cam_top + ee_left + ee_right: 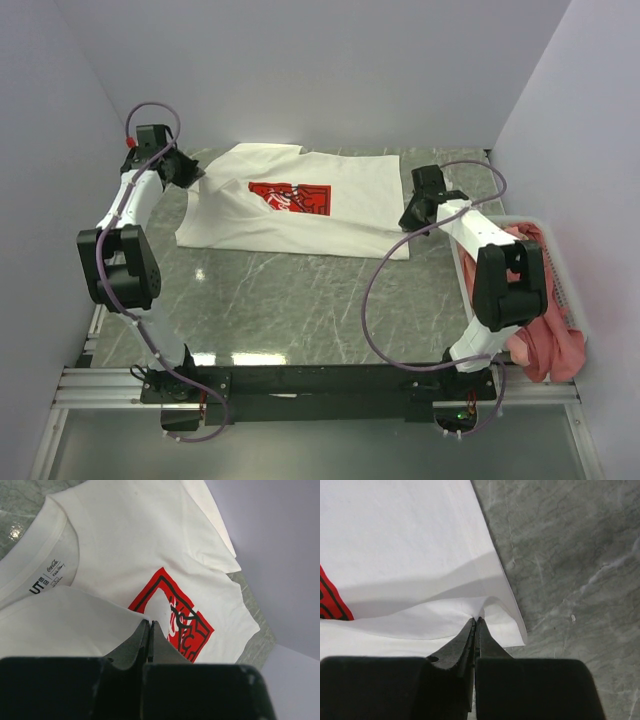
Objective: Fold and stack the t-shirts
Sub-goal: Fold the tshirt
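Note:
A white t-shirt (pixel 345 205) with a red chest print (pixel 290 197) lies spread at the back of the grey marble table. My left gripper (pixel 197 176) is shut on the shirt's left edge near the collar, lifting a fold; in the left wrist view the gripper (pixel 149 623) pinches white cloth (pixel 60 625) over the print (pixel 200 630). My right gripper (pixel 410 218) is shut on the shirt's right hem; in the right wrist view the gripper (pixel 476 620) pinches a raised fold (pixel 445 615). A salmon-pink t-shirt (pixel 550 335) hangs from the basket at right.
A white plastic basket (pixel 565 285) stands at the table's right edge beside the right arm. Grey walls close in the back and both sides. Bare marble table (pixel 300 300) lies between the shirt and the arm bases.

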`<state>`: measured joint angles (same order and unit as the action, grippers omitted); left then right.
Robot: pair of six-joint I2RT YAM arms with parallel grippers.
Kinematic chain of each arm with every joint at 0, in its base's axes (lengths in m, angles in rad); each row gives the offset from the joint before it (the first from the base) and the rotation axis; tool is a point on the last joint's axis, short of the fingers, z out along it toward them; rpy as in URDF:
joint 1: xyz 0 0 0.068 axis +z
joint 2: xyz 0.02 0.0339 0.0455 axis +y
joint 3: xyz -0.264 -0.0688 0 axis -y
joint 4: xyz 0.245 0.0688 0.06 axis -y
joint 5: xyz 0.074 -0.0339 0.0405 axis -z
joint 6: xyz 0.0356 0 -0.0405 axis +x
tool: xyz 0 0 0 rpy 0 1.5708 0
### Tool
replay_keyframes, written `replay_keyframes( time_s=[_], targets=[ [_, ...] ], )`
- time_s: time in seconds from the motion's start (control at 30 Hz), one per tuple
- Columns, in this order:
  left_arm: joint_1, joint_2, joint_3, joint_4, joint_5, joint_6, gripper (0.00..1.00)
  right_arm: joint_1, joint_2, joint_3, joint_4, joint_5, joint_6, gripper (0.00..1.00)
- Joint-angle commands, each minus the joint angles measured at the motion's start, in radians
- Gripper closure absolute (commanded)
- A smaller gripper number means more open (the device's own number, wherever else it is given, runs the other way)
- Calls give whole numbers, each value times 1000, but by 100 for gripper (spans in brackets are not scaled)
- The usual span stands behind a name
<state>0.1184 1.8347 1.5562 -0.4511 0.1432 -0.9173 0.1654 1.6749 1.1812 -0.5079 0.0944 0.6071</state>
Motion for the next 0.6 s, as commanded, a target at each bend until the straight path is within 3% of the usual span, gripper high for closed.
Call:
replay_keyframes(
  time_s=[0.0,0.33,0.4,0.53,0.57],
  targets=[
    [6,31,44,38,19,21,99,-12,19,49,17,8,-13,100],
    [4,103,51,78,62,35,97,-23,75,89,19,1,-21,100],
    [6,123,70,65,55,46,83,-26,80,89,14,11,-20,87],
    [13,65,18,55,-16,44,50,-30,56,78,5,36,-17,45],
    [21,26,5,37,-58,41,46,-30,34,74,0,42,-13,39]
  ],
)
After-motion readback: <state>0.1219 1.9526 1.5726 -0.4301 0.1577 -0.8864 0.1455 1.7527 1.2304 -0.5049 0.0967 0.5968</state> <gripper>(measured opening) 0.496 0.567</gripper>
